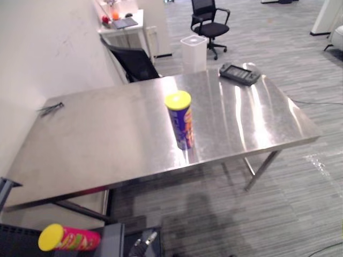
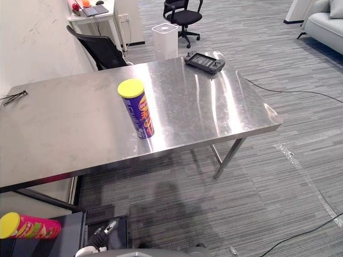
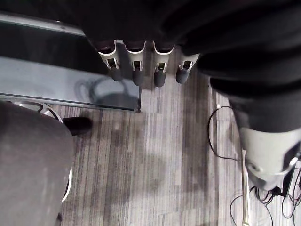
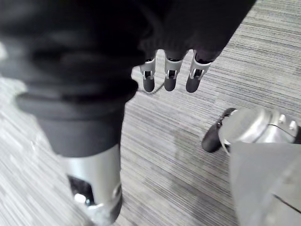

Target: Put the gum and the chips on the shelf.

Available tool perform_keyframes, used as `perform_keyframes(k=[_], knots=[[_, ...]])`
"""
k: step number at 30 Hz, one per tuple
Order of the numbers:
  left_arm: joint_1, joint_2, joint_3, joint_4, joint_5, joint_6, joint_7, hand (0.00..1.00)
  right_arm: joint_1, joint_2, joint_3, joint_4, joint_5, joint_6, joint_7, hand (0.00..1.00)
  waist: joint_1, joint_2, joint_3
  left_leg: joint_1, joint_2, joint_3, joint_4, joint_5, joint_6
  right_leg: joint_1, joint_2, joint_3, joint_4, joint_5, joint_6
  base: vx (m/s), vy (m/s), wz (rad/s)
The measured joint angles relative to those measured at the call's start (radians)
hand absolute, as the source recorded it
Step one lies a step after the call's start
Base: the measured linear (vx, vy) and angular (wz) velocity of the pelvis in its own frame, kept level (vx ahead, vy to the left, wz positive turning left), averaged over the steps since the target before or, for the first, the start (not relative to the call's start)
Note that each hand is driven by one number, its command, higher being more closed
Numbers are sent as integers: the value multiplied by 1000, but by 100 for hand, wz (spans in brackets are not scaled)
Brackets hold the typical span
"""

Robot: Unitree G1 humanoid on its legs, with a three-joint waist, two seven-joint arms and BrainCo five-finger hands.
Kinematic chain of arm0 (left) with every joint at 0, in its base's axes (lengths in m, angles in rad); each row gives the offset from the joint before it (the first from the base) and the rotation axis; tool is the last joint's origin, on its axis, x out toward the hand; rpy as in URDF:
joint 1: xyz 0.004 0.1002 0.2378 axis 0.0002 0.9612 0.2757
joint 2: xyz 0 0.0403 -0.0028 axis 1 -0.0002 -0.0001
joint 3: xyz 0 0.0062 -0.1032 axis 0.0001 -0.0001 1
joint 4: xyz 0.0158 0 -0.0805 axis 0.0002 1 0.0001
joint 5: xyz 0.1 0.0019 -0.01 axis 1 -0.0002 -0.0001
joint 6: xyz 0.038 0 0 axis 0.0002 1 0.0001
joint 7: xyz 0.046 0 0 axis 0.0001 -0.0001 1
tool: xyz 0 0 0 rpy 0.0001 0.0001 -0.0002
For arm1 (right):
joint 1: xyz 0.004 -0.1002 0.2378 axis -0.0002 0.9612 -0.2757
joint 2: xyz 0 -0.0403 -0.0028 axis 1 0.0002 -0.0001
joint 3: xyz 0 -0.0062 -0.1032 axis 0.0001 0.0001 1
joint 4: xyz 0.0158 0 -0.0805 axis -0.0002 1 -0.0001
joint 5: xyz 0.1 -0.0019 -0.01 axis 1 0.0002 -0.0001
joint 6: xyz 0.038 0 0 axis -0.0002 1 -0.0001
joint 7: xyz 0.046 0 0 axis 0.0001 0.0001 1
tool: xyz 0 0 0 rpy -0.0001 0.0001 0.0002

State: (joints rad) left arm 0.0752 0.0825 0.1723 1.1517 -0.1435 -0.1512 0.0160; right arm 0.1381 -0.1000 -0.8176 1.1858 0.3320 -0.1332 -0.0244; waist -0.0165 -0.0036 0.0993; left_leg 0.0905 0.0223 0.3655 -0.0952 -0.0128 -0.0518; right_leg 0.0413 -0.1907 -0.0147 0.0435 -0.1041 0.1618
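Observation:
A purple-blue chips can [image 1: 181, 120] with a yellow lid stands upright near the front edge of the steel table [image 1: 102, 134]. A second can, pink with a yellow lid [image 1: 68, 238], stands upright on the dark shelf [image 1: 113, 236] at the lower left, below the table. My left hand [image 3: 136, 70] hangs over the carpet with straight fingers and nothing in it. My right hand [image 4: 170, 75] also hangs low over the carpet, its fingers straight and empty. Both hands are well away from the cans.
A black handheld device [image 1: 239, 73] lies at the table's far right corner. A small dark bundle [image 1: 51, 108] rests at its far left. Beyond the table stand a white bin [image 1: 193, 52], a black chair [image 1: 134, 63] and an office chair [image 1: 210, 24].

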Motion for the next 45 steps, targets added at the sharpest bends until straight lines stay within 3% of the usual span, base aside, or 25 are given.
perform_keyframes(k=[3, 7, 11, 13, 16, 21, 23, 27, 32, 36, 40, 45], knots=[[1, 2, 31, 0, 0, 0, -2, 0, -31, -69, -191, 0, 39, 2, -17, 0, -1, -12, -3, -12, -9, -17, -4, 0, 0, 2, -9, -15, -13, 2, 3, 15, 15, 13], [1, 8, 46, -6, 0, 1, -3, 0, -99, -187, -333, -17, 137, -3, -50, 0, -8, -26, -13, -45, -13, -37, -4, 2, 4, -5, -5, -36, -26, 25, 2, 25, 12, 19], [8, 8, 65, -12, -1, 1, -3, 0, -139, -208, -303, -272, 158, -13, -103, 0, -9, -34, -13, -44, -8, -45, -1, 2, 4, -4, -7, -44, -23, 25, 2, 19, -16, 5], [11, 7, 70, -15, -1, 1, -2, 0, -155, -217, -236, -500, 146, -40, -154, 0, -9, -33, -13, -52, -8, -46, -1, 2, 4, -17, -7, -44, -21, 32, 1, 0, 0, 0], [21, 5, 69, -24, 0, 1, -1, 0, -173, -219, -121, -809, 48, -78, -228, 0, -9, -23, -20, -68, -5, -46, -1, 6, 8, -32, -4, -44, -18, 42, 0, -4, -1, -1], [32, -2, 59, -59, 11, 5, -2, 0, -250, -217, -35, -1012, -101, -98, -286, 0, -5, -23, -22, -85, -2, -67, -7, 14, 19, -43, -1, -61, -8, 57, -4, -22, -13, 11], [35, -2, 57, -71, 12, 8, -4, 0, -250, -216, 25, -1106, -138, -99, -270, 0, -4, -23, -22, -98, -1, -70, -6, 20, 22, -55, 0, -64, -8, 66, -4, -16, 3, 8], [43, -2, 30, -102, 40, 8, -25, 0, -250, -217, 168, -1262, -137, -126, -168, 0, 3, -24, -23, -104, 5, -83, -1, 34, 28, -53, 7, -87, -12, 93, -11, -12, -6, 8], [44, -3, -2, -127, 49, 7, -32, 0, -236, -215, 414, -1320, -124, -138, -44, 0, 22, -28, -25, -112, 4, -101, -6, 44, 33, -46, 7, -99, -26, 110, -13, -52, 0, 10], [41, -3, -17, -136, 48, 6, -32, 0, -230, -190, 586, -1320, -45, -134, 60, 0, 49, -29, -24, -124, -3, -131, -8, 67, 33, -31, 4, -145, -46, 106, -14, -85, -17, 21], [39, -2, -17, -135, 48, -2, -31, 0, -236, -171, 697, -1284, 2, -123, 101, 0, 58, -34, -22, -125, -11, -151, -9, 79, 23, -22, -6, -166, -40, 57, -17, -97, -19, 14], [38, -1, -7, -137, 48, -2, -31, 0, -254, -167, 751, -1272, 35, -116, 107, 0, 61, -39, -19, -147, -2, -174, -9, 93, 23, -28, 4, -194, -42, 48, -13, -50, -16, 17]])
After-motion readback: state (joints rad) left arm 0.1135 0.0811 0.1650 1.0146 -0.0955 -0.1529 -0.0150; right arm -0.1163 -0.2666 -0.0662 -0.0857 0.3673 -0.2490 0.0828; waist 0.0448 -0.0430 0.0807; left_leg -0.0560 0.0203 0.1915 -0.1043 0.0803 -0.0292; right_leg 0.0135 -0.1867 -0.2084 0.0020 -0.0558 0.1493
